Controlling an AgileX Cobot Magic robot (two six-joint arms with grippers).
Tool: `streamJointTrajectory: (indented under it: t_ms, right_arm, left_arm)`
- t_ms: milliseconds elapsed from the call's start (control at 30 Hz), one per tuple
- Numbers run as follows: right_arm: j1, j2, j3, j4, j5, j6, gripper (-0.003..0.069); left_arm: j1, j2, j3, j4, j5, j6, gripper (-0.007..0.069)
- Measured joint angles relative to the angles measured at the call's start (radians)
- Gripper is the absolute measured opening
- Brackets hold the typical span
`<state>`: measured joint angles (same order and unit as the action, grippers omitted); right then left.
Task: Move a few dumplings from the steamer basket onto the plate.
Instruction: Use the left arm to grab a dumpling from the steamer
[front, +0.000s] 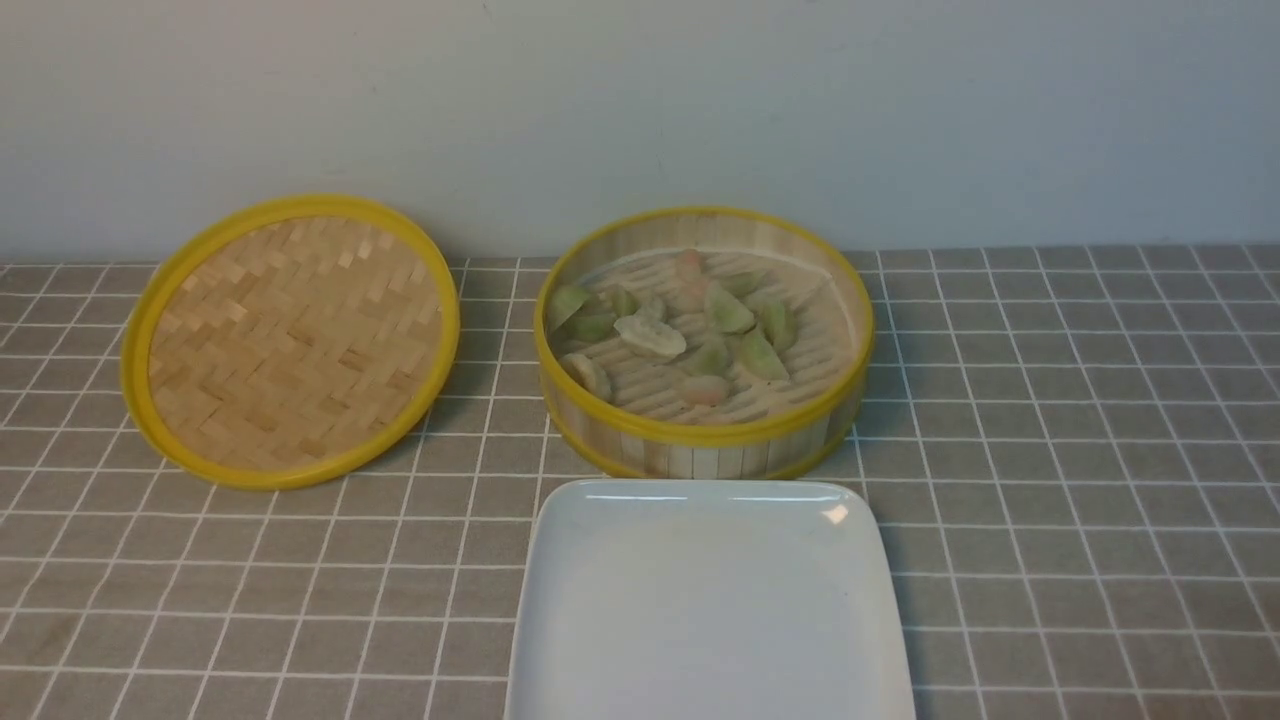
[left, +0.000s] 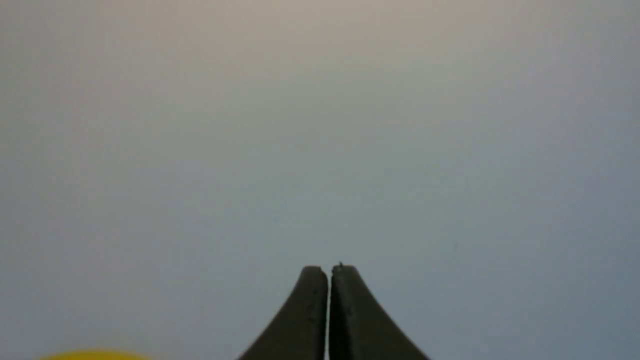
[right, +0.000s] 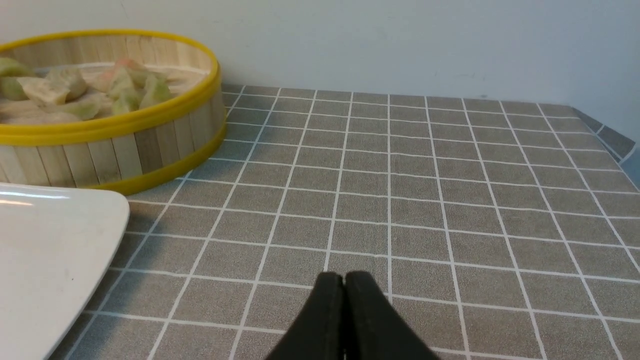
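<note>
Evidently nothing is held: right pincer (right: 344, 281) and left pincer (left: 329, 274) are both pressed closed. Dumplings (right: 47, 89) lie in the steamer basket (right: 125, 150), ahead-left of the right pincer — the plate (right: 45, 250) nearer. Open first, then pinch one outlying dumpling gently.

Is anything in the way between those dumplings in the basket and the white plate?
Only the front wall of the steamer basket: the dumplings lie below its rim and must be lifted over it. The plate sits in front, and the lid lies off to the left.
</note>
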<state>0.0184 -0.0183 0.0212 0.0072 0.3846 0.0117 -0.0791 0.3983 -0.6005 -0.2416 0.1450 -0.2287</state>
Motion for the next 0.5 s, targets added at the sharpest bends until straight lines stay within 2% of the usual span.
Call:
streamJointTrajectory:
  t_ms: [67,133,200,267,400,500]
  right_arm:
    - [0.000,0.000,0.000,0.000,0.000,0.000,-0.0015]
    - [0.000,0.000,0.000,0.000,0.000,0.000,-0.0015]
    - [0.000,0.000,0.000,0.000,0.000,0.000,-0.0015]
    - [0.000,0.000,0.000,0.000,0.000,0.000,-0.0015]
    - [0.000,0.000,0.000,0.007,-0.003,0.001,-0.0015]
    - [0.000,0.000,0.006,0.109,-0.079,0.034,-0.0015]
  left_arm:
    - [0.000,0.212,-0.201,0.027,0.300,0.033,-0.0005]
    - [0.000,0.396,-0.338,0.024,0.499,0.099,-0.0005]
    - [0.000,0.477,-0.389,0.013,0.583,0.133,-0.0005]
    - [0.000,0.654,-0.495,-0.033,0.731,0.219,-0.0005]
    - [-0.013,0.950,-0.648,-0.111,0.887,0.397,-0.0005]
    - [-0.073,1.124,-0.759,-0.101,0.960,0.452,-0.0005]
